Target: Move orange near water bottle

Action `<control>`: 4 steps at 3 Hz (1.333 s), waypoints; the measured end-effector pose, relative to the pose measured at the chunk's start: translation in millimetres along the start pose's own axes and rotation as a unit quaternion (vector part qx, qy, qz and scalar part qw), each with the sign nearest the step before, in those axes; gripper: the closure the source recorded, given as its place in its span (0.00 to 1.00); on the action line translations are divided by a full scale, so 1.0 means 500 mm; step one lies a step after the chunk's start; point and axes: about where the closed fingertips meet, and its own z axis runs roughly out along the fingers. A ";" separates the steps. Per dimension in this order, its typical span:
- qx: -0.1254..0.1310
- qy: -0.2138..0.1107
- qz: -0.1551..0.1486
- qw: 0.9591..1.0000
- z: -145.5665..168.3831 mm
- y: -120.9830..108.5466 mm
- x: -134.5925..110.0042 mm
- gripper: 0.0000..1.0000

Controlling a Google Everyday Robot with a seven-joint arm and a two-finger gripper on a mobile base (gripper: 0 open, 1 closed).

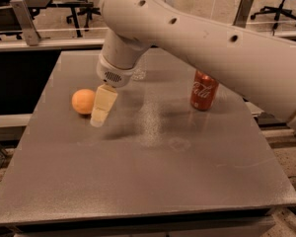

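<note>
Here, gripper [98, 120] beside orange [82, 101] (tabletop [138, 177]), can [203, 90] apart

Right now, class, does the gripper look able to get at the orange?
Probably yes: the gripper hangs close beside the orange, the soda can stands far off, and nothing lies between them.

One orange [83, 101], one red soda can [203, 90] and one gripper [97, 121], just beside the orange, over one worktop [163, 181].
</note>
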 end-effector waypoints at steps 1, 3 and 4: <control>-0.010 0.001 -0.005 1.000 0.036 0.002 -0.027 0.00; -0.025 -0.001 -0.003 1.000 0.074 0.004 -0.057 0.39; -0.028 -0.010 0.002 1.000 0.066 0.009 -0.061 0.62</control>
